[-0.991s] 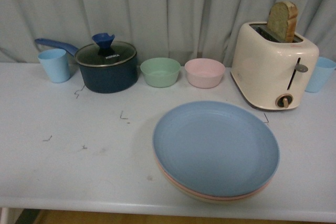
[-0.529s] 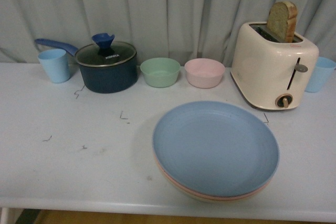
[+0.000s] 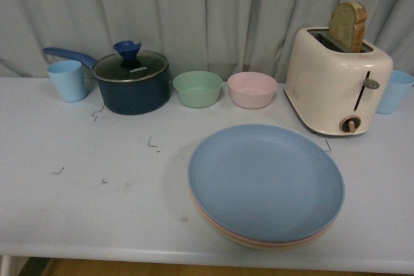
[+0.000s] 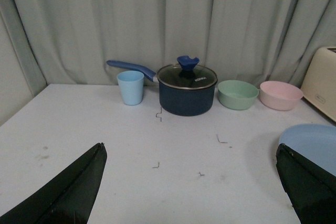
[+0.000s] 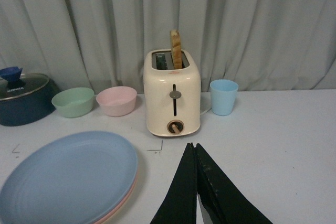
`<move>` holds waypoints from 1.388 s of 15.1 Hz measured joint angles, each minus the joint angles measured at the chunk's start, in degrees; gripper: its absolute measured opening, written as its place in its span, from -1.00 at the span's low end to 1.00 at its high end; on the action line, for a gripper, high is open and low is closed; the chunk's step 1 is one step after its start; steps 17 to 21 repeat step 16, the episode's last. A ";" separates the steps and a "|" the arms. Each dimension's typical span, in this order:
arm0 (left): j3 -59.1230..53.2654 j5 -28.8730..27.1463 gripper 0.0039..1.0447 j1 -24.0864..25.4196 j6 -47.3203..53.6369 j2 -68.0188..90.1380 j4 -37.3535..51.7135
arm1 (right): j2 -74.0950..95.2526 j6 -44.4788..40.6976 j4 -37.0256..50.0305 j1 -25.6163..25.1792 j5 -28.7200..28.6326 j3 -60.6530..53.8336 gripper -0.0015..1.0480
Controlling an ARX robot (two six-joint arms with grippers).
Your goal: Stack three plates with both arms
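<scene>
The plates sit in one stack near the table's front edge, right of centre. The blue plate (image 3: 265, 181) is on top, with a pink rim (image 3: 259, 242) and a beige edge showing beneath it. The blue plate (image 5: 65, 177) and the pink rim (image 5: 122, 201) also show in the right wrist view. My right gripper (image 5: 192, 146) is shut and empty, above the bare table to the right of the stack. My left gripper (image 4: 190, 146) is wide open with nothing between its fingers, and the blue plate's edge (image 4: 312, 142) lies by its right finger. Neither arm shows in the front view.
Along the back stand a light blue cup (image 3: 67, 80), a dark blue lidded pot (image 3: 131, 83), a green bowl (image 3: 197, 88), a pink bowl (image 3: 251, 90), a cream toaster (image 3: 337, 81) holding a bread slice, and another blue cup (image 3: 394, 90). The white table (image 3: 84, 185) ends close in front.
</scene>
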 joint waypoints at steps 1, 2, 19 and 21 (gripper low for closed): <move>0.00 0.00 0.88 0.00 0.00 0.00 0.00 | -1.03 0.00 -0.92 0.00 0.00 0.00 -0.96; 0.00 0.00 0.88 0.00 0.00 0.00 0.00 | -1.95 0.00 -1.90 0.00 0.00 0.00 -0.96; 0.00 0.00 0.88 0.00 0.00 0.00 -0.02 | -12.35 -0.04 -12.76 0.00 -0.17 0.02 0.91; 0.00 0.00 0.88 0.00 0.00 0.00 -0.02 | -12.35 -0.04 -12.76 0.00 -0.17 0.02 0.91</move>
